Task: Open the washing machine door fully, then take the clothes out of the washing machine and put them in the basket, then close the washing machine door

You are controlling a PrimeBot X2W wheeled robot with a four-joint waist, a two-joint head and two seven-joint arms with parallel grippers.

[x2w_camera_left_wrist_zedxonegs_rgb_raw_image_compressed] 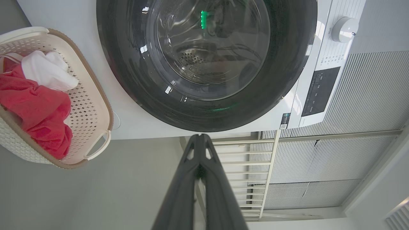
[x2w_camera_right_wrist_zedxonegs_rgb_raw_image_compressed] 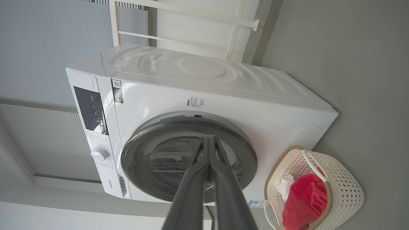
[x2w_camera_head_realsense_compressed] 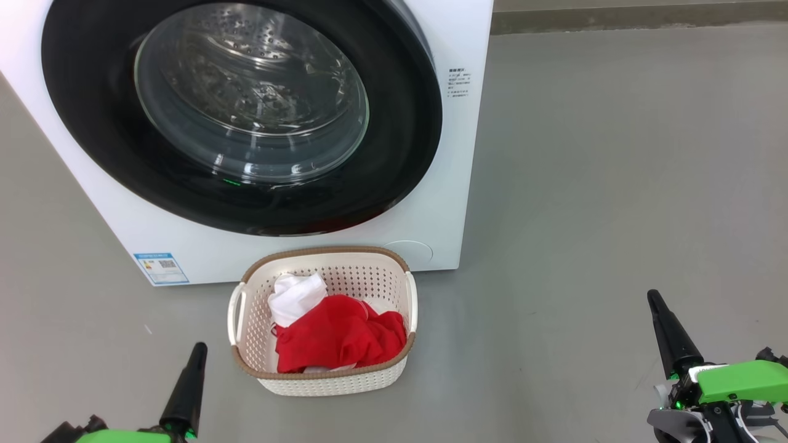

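Observation:
The washing machine (x2w_camera_head_realsense_compressed: pixel 431 203) stands ahead with its round black-rimmed door (x2w_camera_head_realsense_compressed: pixel 240 117) flat against its front, closed. Through the glass (x2w_camera_left_wrist_zedxonegs_rgb_raw_image_compressed: pixel 211 48) I see bare steel drum. Red clothes (x2w_camera_head_realsense_compressed: pixel 338 338) and a white cloth (x2w_camera_head_realsense_compressed: pixel 295 298) lie in the cream basket (x2w_camera_head_realsense_compressed: pixel 332 381) on the floor before the machine. My left gripper (x2w_camera_head_realsense_compressed: pixel 198 351) is shut and empty at the lower left, just left of the basket. My right gripper (x2w_camera_head_realsense_compressed: pixel 654 299) is shut and empty at the lower right, well away from the basket. In the right wrist view the basket (x2w_camera_right_wrist_zedxonegs_rgb_raw_image_compressed: pixel 345 191) lies low beside the machine (x2w_camera_right_wrist_zedxonegs_rgb_raw_image_compressed: pixel 223 95).
Grey floor (x2w_camera_head_realsense_compressed: pixel 615 184) spreads wide to the right of the machine. Behind the machine are a ribbed wall panel (x2w_camera_left_wrist_zedxonegs_rgb_raw_image_compressed: pixel 367 105) and a cream rail frame (x2w_camera_right_wrist_zedxonegs_rgb_raw_image_compressed: pixel 191 16). A control panel and knob (x2w_camera_left_wrist_zedxonegs_rgb_raw_image_compressed: pixel 343 28) sit on the machine's top front.

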